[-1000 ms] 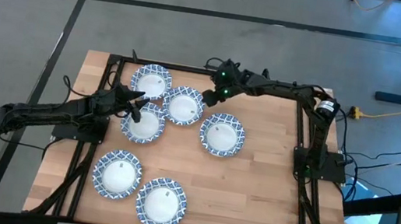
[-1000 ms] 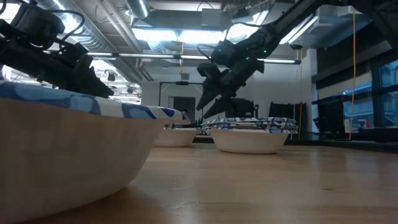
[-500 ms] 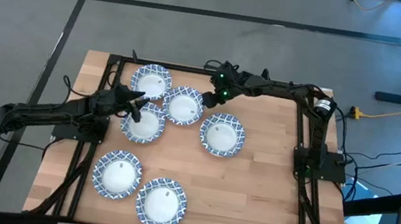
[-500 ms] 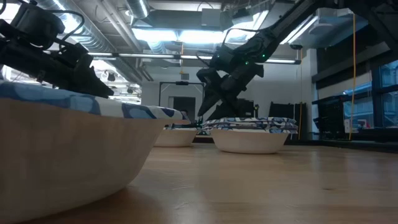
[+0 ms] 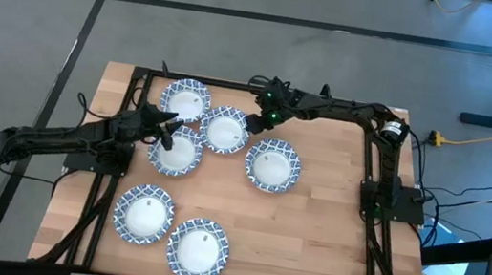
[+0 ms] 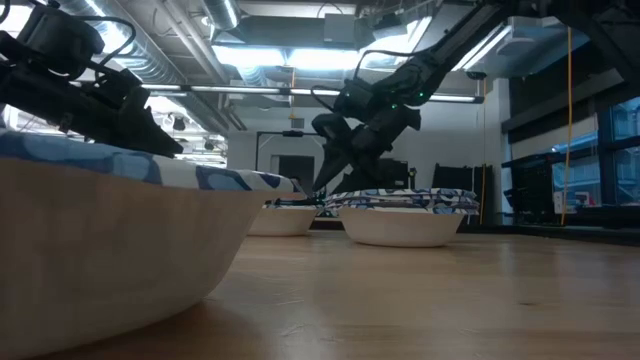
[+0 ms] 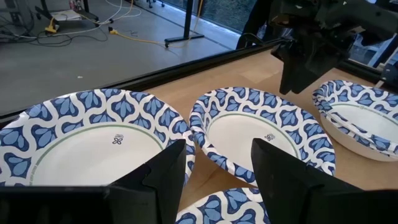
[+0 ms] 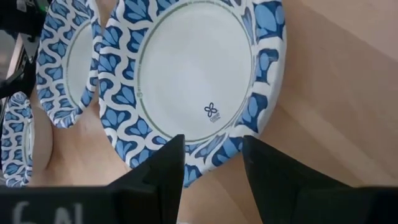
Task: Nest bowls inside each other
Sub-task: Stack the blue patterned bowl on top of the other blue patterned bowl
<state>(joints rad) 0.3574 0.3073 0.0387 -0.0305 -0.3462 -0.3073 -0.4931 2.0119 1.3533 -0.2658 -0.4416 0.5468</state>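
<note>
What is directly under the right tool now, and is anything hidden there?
Under the right tool lies the edge of one bowl, white inside and empty. The tool's open fingers cover part of the rim, so whether they touch it cannot be seen.

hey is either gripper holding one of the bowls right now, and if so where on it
No, nothing is held. The right gripper is open just above the rim of the middle bowl. The left gripper is open too, over the bowl beside it.

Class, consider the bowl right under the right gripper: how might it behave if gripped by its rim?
The bowl looks like thin printed paper, so probably light and its rim may flex. Its neighbour overlaps it, so lifting could drag that one.
</note>
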